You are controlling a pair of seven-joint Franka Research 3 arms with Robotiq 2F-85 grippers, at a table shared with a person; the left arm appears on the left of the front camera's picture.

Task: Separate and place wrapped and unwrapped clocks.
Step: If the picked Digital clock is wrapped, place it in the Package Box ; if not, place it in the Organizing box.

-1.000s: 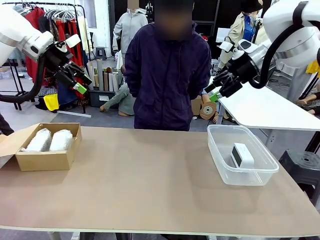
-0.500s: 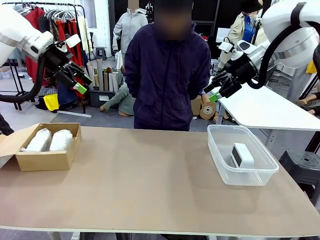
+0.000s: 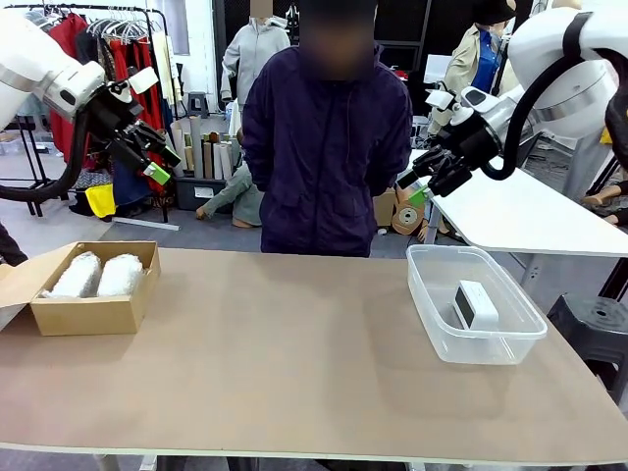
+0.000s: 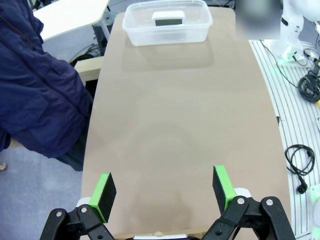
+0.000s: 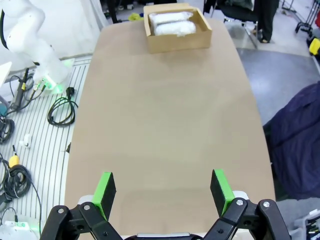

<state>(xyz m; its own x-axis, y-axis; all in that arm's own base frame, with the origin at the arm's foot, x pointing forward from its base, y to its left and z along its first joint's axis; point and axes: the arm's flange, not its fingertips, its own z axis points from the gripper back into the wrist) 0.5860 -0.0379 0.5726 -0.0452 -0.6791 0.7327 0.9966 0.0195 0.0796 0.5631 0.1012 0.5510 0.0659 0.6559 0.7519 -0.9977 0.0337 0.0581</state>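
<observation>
Only the right gripper (image 3: 417, 186) has drifted slightly left. Both wrapped bundles (image 3: 98, 275) lie in the cardboard box (image 3: 88, 314), the bare clock (image 3: 476, 303) in the clear tub (image 3: 432, 314): sorting looks finished. Left gripper (image 3: 157, 169) and right both hang high, jaws apart, empty.

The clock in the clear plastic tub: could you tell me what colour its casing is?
White, with a dark grey display; the clock shows best in the left wrist view.

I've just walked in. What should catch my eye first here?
Two lumpy white bubble-wrap bundles lie side by side in an open cardboard box at the table's left end. A bare white digital clock sits in a clear plastic tub at the right. Both open end effectors hang above the table, left, right.
</observation>
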